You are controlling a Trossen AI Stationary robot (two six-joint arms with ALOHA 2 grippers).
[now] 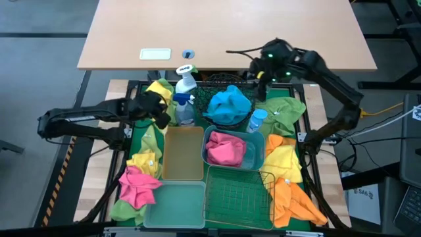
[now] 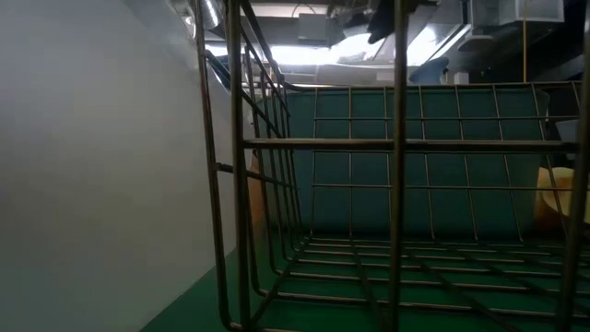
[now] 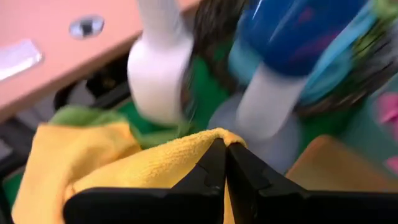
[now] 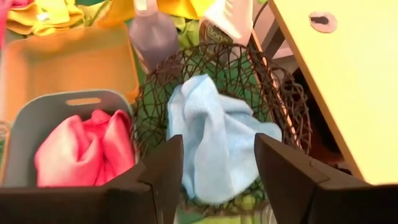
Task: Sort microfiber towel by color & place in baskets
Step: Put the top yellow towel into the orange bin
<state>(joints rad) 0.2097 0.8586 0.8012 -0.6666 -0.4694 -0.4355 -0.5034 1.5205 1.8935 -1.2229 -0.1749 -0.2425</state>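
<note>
At 10 o'clock on the table, my left gripper (image 3: 225, 163) is pinched tight on a yellow towel (image 3: 118, 158), 2 spray bottles (image 1: 185, 92) crowding it. My right gripper (image 4: 217, 168) hangs parted, empty, over the black basket (image 4: 273, 93) holding a blue towel (image 4: 214, 134); bottle tops are cut off.

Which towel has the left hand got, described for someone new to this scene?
Find the two spray bottles at the table's back left. Just left of them lies a yellow towel, its fold pinched in the shut left hand. The other yellow towels lie farther off, untouched.
</note>
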